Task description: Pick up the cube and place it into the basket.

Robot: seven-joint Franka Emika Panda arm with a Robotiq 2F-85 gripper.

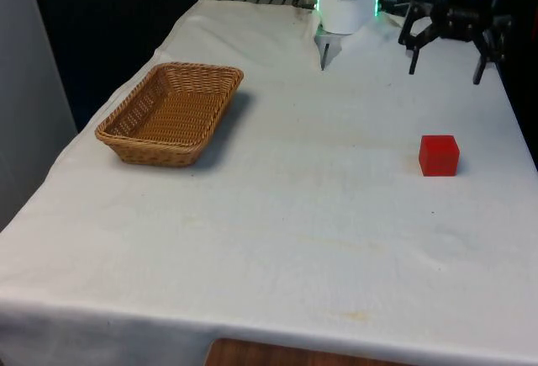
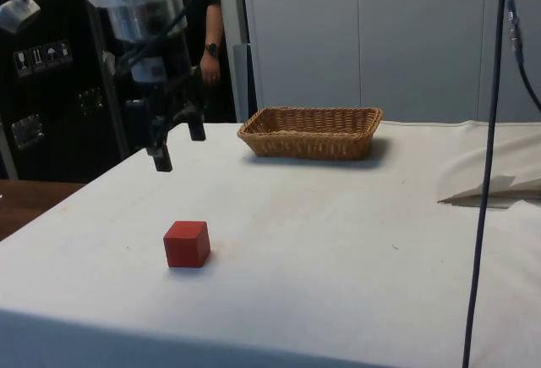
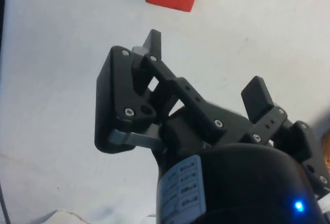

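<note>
Cube (image 1: 439, 155), red and unmarked, sits on the white cloth (image 1: 294, 214) at the front view's right, well apart from the wicker basket (image 1: 171, 114). Gripper (image 1: 446, 55) hangs above the cloth, fingers spread, holding nothing.

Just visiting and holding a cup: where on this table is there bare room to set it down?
The wide bare cloth between the basket and the red cube, plus the strip along the table's near edge. Avoid the far corner past the cube, where the open gripper hangs.
</note>
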